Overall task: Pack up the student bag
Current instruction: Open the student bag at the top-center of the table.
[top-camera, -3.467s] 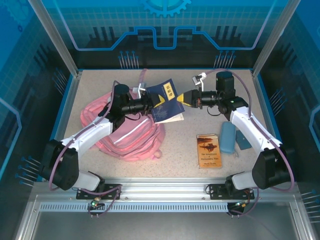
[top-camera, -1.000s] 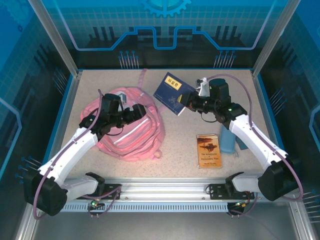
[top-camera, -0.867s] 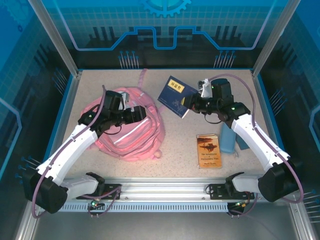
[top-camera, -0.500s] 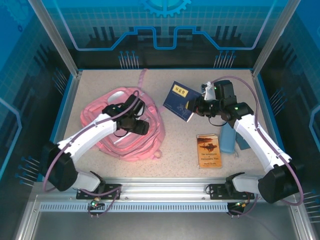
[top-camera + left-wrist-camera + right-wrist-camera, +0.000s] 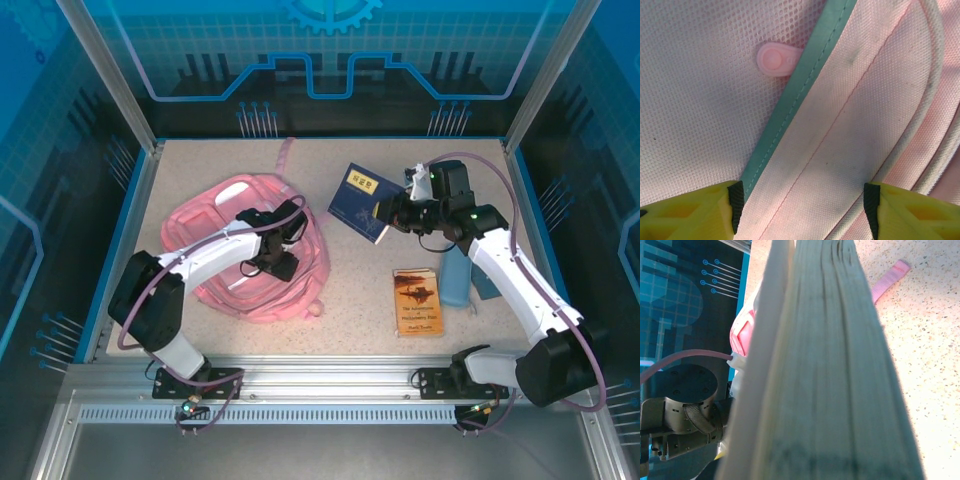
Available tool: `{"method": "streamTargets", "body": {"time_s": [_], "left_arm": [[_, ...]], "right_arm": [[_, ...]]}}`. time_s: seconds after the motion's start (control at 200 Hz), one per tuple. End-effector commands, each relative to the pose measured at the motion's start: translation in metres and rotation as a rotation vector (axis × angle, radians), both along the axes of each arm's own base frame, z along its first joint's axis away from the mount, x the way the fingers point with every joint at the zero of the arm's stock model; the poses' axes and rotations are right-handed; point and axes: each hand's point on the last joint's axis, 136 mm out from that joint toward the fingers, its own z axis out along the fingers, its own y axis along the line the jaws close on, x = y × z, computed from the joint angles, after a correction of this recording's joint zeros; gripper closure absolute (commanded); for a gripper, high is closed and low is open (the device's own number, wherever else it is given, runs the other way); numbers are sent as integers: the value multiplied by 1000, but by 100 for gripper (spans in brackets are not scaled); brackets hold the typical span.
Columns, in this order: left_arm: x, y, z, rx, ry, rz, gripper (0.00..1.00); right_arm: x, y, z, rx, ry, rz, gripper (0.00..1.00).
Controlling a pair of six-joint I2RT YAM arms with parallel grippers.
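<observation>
Packing in progress

My left gripper [image 5: 802, 202], jaws apart, straddles the teal-edged flap [image 5: 850, 125] of the student bag [image 5: 200, 215], lying left of the blue book [image 5: 362, 195] my right gripper [image 5: 386, 212] clamps. Best pinch the flap, lift, then feed the book in.

White arm links [image 5: 205, 258], black joints [image 5: 150, 300], purple cables [image 5: 700, 353], yellow black-padded fingers [image 5: 685, 212].

The overhead camera looks down from above the near edge across the whole counter [image 5: 360, 290]. The left wrist camera sits tight against the student bag [image 5: 700, 100]. The right wrist camera hugs a book [image 5: 830, 365], the same bag beyond.
</observation>
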Motion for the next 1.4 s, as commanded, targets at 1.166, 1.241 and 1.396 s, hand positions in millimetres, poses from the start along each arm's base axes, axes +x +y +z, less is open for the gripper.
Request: {"method": "streamTargets", "body": {"time_s": [1.166,1.241,1.396], "left_arm": [[24,13,4,234,-87,-40,50],[27,10,21,197,-140,-27,65],[30,-2,62,51,-260,5,82]], "right_arm": [[4,2,13,53,-24,1,94],[3,1,13,44,-27,3,94],[-3,-18,13,-1,-35,-26,94]]}}
